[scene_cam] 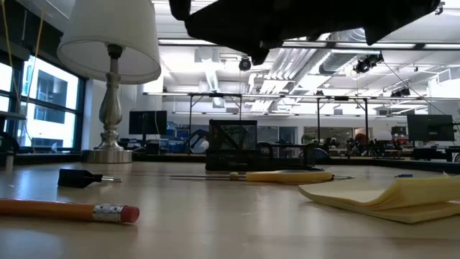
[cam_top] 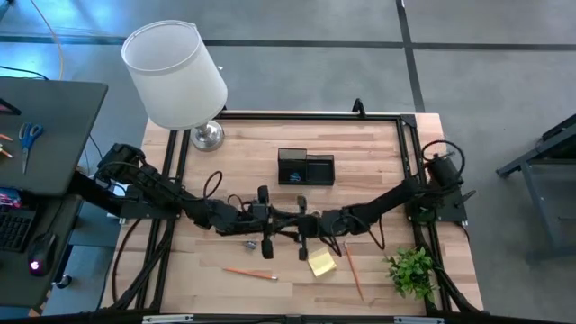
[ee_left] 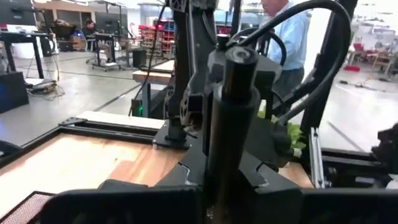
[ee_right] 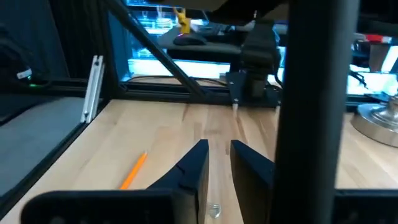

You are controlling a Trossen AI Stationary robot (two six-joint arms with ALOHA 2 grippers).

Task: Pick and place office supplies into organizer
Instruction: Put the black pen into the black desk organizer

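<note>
— Wooden table (cam_top: 378,153), both arms meeting at the middle. Which item does the robot go for?

— Probably the yellow-handled screwdriver (scene_cam: 287,175). It lies flat, just in front of the organizer (cam_top: 306,168), mostly under the arms.

— Which way does it point?

— The long axis runs across the table, parallel to the organizer's front. The shaft points to the left arm's side, the handle to the right's.

— And the claws?

— The right gripper (ee_right: 217,146) hovers well above the table, its fingers a little apart, nothing between. The left gripper (cam_top: 267,236) is beside it, but its state cannot be told.

— How should it grasp well?

— It should close across the narrow width, near the handle, and lift level.
</note>
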